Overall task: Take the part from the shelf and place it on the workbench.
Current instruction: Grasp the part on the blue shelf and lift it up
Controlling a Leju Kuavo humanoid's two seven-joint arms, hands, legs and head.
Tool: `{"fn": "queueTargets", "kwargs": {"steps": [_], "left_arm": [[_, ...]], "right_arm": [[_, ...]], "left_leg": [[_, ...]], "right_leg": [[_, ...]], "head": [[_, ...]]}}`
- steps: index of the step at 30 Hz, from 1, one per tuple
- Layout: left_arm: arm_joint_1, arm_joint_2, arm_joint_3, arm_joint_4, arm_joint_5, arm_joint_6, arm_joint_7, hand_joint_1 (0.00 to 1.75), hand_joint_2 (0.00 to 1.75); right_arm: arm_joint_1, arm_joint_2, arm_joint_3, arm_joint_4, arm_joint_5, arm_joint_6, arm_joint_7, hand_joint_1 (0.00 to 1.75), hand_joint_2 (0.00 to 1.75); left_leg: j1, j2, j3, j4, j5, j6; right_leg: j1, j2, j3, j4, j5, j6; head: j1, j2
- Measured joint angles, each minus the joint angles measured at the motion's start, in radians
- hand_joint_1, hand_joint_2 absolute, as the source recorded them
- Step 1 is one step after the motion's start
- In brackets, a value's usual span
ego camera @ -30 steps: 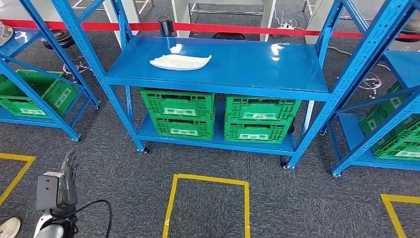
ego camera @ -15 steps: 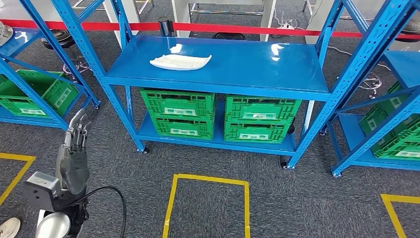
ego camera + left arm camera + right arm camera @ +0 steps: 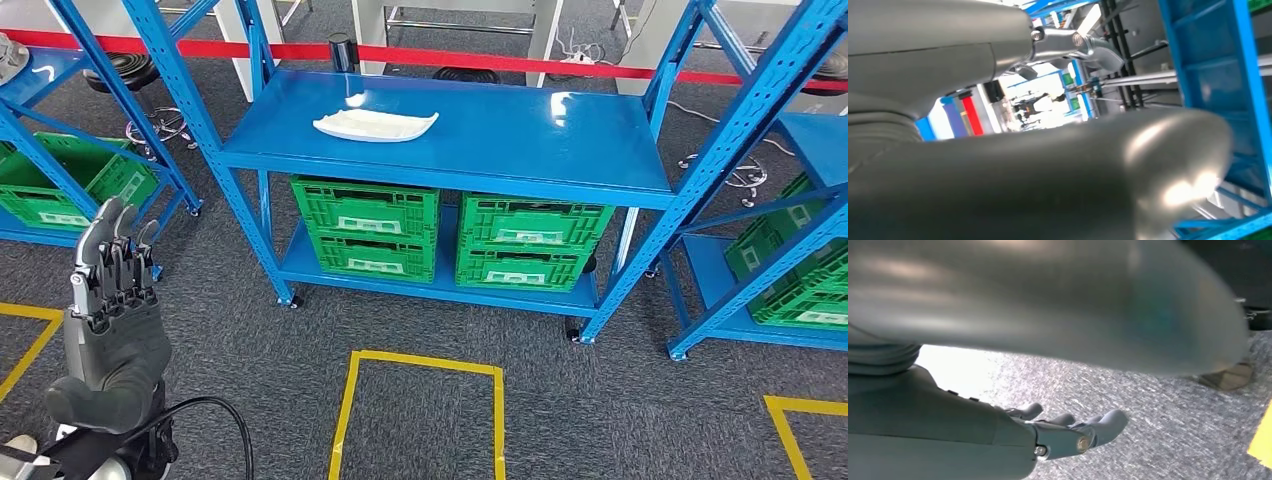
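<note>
White part [image 3: 375, 126] sits flat on the top board of the blue shelf [image 3: 520, 135], toward its left side, untouched and well apart from both hands. Step in hand looks like the approach: left hand [image 3: 112, 310] is raised low at the left of the head view, fingers straight and side by side, holding nothing. Next move, as I read it, calls for getting that hand up over the shelf board and across to the part, then closing on its thin edge (flat shell, so probably awkward to pinch off a smooth board). Green crates [image 3: 450, 232] fill the lower tier and shouldn't matter. Head view gives the part, the shelf and the yellow floor marking [image 3: 420, 362]; the left wrist view gives just thumb and blue uprights up close, no part. Right wrist view adds what the head view lacks: right hand [image 3: 1068, 435] hanging over grey carpet, fingers loosely curled, empty.
</note>
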Motion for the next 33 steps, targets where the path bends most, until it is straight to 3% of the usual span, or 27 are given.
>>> {"fn": "queueTargets", "kwargs": {"steps": [2,3,4,6,8,9,13,15,17,18,19,20,22,24,26,29,31,33], "left_arm": [[0.001,0.001,-0.008,-0.006,-0.004,0.007,-0.002,0.00,0.00],[0.002,0.001,-0.012,-0.008,-0.006,0.010,-0.002,0.00,0.00],[0.003,0.001,-0.016,-0.010,-0.009,0.014,-0.002,0.00,0.00],[0.006,0.001,-0.019,-0.015,-0.016,0.021,-0.002,0.00,0.00],[0.007,0.001,-0.020,-0.020,-0.020,0.024,-0.002,0.00,0.00],[0.008,0.001,-0.020,-0.023,-0.021,0.025,-0.002,0.00,0.00],[0.008,0.002,-0.021,-0.029,-0.022,0.028,-0.002,0.00,0.00],[0.009,0.004,-0.021,-0.031,-0.025,0.031,-0.001,0.00,0.00],[0.013,0.006,-0.021,-0.031,-0.036,0.034,0.002,0.00,0.00],[0.015,0.008,-0.021,-0.030,-0.044,0.035,0.006,0.00,0.00],[0.018,0.010,-0.022,-0.029,-0.050,0.036,0.010,0.00,0.00],[0.020,0.013,-0.022,-0.029,-0.058,0.037,0.014,0.00,0.00],[0.023,0.020,-0.022,-0.028,-0.073,0.041,0.019,0.00,0.00],[0.029,0.027,-0.021,-0.029,-0.096,0.046,0.029,0.00,0.00],[0.036,0.034,-0.019,-0.031,-0.120,0.051,0.042,0.00,0.00],[0.044,0.038,-0.018,-0.035,-0.131,0.055,0.049,0.00,0.00],[0.047,0.040,-0.018,-0.038,-0.137,0.056,0.052,0.00,0.00],[0.052,0.045,-0.015,-0.039,-0.149,0.057,0.061,0.00,0.00]], "right_arm": [[0.000,0.000,-0.002,0.000,0.000,0.000,0.000,0.00,0.00],[0.001,0.000,-0.003,0.000,0.000,0.000,0.000,0.00,0.00],[0.002,0.000,-0.004,0.001,0.000,0.000,0.000,0.00,0.00],[0.002,0.000,-0.005,0.001,-0.001,0.000,0.001,0.00,0.00],[0.001,0.002,-0.006,0.003,-0.003,0.000,0.003,0.00,0.00],[0.001,0.003,-0.006,0.005,-0.004,0.000,0.005,0.00,0.00],[0.000,0.005,-0.007,0.007,-0.006,-0.001,0.008,0.00,0.00],[0.000,0.005,-0.008,0.007,-0.007,-0.001,0.008,0.00,0.00],[0.001,0.005,-0.011,0.007,-0.009,-0.001,0.009,0.00,0.00],[0.002,0.005,-0.014,0.007,-0.010,-0.001,0.010,0.00,0.00],[0.003,0.005,-0.017,0.007,-0.011,-0.002,0.011,0.00,0.00],[0.003,0.005,-0.019,0.007,-0.011,-0.002,0.011,0.00,0.00],[0.003,0.006,-0.022,0.007,-0.013,-0.002,0.011,0.00,0.00],[0.003,0.007,-0.025,0.008,-0.017,-0.002,0.011,0.00,0.00],[0.002,0.008,-0.029,0.008,-0.019,-0.003,0.011,0.00,0.00],[0.001,0.008,-0.030,0.008,-0.020,-0.003,0.011,0.00,0.00],[-0.002,0.008,-0.031,0.008,-0.020,-0.002,0.011,0.00,0.00],[-0.001,0.008,-0.031,0.008,-0.020,-0.002,0.010,0.00,0.00]], "left_leg": [[0.000,0.002,0.001,0.001,-0.003,0.002],[0.001,0.002,0.002,0.002,-0.005,0.001],[0.002,0.002,0.005,0.004,-0.009,-0.002],[0.006,0.001,0.014,0.010,-0.021,-0.011],[0.006,-0.001,0.018,0.020,-0.038,-0.025],[0.005,-0.002,0.019,0.022,-0.044,-0.032],[0.008,0.003,0.024,0.025,-0.058,-0.057],[0.009,0.022,-0.012,0.104,-0.094,-0.066],[0.009,0.035,-0.096,0.248,-0.145,-0.071],[0.009,0.037,-0.134,0.302,-0.154,-0.071],[0.008,0.037,-0.157,0.322,-0.141,-0.069],[0.008,0.038,-0.159,0.300,-0.106,-0.066],[0.005,0.042,-0.121,0.177,-0.012,-0.056],[-0.002,0.047,-0.082,0.076,0.026,-0.045],[-0.006,0.044,-0.073,0.048,0.018,-0.035],[-0.001,0.035,-0.050,0.034,0.013,-0.017],[0.000,0.034,-0.033,0.027,0.008,-0.008],[-0.002,0.032,-0.025,0.026,-0.001,-0.003]], "right_leg": [[-0.001,0.000,-0.078,0.133,-0.049,0.004],[-0.002,0.000,-0.106,0.173,-0.053,0.006],[-0.003,0.000,-0.114,0.172,-0.035,0.008],[-0.009,0.000,-0.072,0.061,0.045,0.012],[-0.011,0.005,-0.020,-0.053,0.090,0.010],[-0.010,0.007,-0.008,-0.078,0.092,0.004],[-0.006,0.004,0.003,-0.085,0.076,-0.030],[-0.008,-0.002,0.016,-0.089,0.068,-0.043],[-0.007,-0.007,0.028,-0.089,0.056,-0.049],[-0.005,-0.009,0.035,-0.089,0.049,-0.050],[-0.005,-0.010,0.045,-0.089,0.042,-0.050],[-0.004,-0.011,0.056,-0.089,0.034,-0.048],[-0.004,-0.011,0.080,-0.091,0.017,-0.043],[-0.002,-0.011,0.095,-0.095,0.003,-0.032],[0.000,-0.013,0.105,-0.098,0.003,-0.017],[-0.001,-0.015,0.103,-0.072,-0.003,-0.003],[0.000,-0.013,0.046,0.022,-0.041,0.001],[0.002,-0.012,-0.041,0.135,-0.082,0.002]], "head": [[0.004,0.000],[0.004,0.000],[0.005,0.000],[0.006,0.000],[0.008,0.000],[0.008,0.000],[0.003,0.000],[-0.003,0.000],[-0.009,0.000],[-0.009,0.000],[-0.010,0.000],[-0.010,0.000],[-0.012,0.000],[-0.015,0.000],[-0.016,0.000],[-0.014,0.000],[-0.009,0.000],[-0.006,0.000]]}}
